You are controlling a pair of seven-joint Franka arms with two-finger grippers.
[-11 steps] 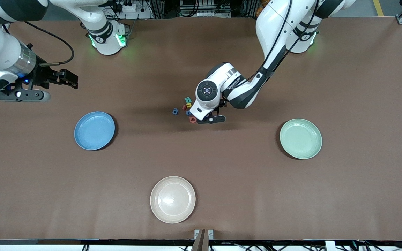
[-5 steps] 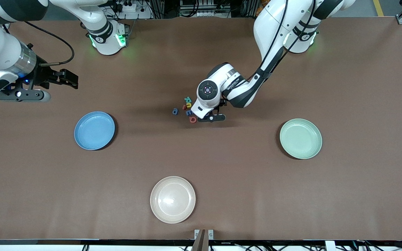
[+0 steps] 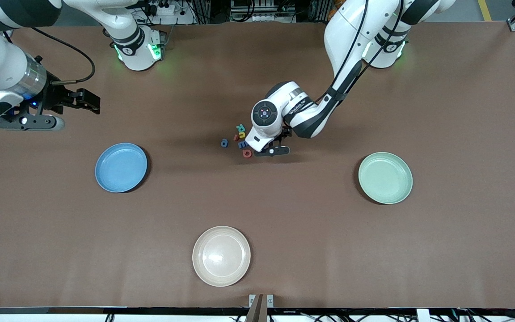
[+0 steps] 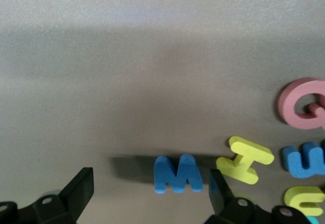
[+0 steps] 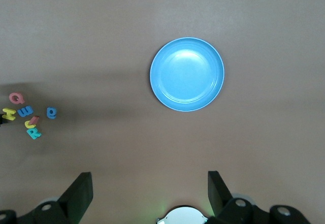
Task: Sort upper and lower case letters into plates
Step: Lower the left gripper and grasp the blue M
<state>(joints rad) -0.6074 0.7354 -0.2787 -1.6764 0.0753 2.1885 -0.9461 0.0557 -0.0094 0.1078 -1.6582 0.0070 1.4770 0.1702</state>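
Several small foam letters (image 3: 241,138) lie in a cluster mid-table, with a blue one (image 3: 224,143) a little apart toward the right arm's end. My left gripper (image 3: 263,146) hangs low over the cluster, open. In the left wrist view a blue M (image 4: 177,174) lies between its fingers (image 4: 81,189), close to one of them and untouched. A yellow H (image 4: 245,159) and a pink Q (image 4: 303,103) lie beside it. The light blue plate (image 3: 121,167) and the mint green plate (image 3: 385,177) hold nothing. My right gripper (image 3: 88,102) waits open above the table's right-arm end.
A beige plate (image 3: 221,256) sits nearest the front camera, empty. The right wrist view shows the blue plate (image 5: 187,74) and the letter cluster (image 5: 25,115) from above. The right arm's base (image 3: 136,49) and the left arm's base (image 3: 387,49) stand at the table's back edge.
The left hand has come down and edged slightly away from the letters, uncovering a bit more of the blue and red ones. The right arm has not moved.
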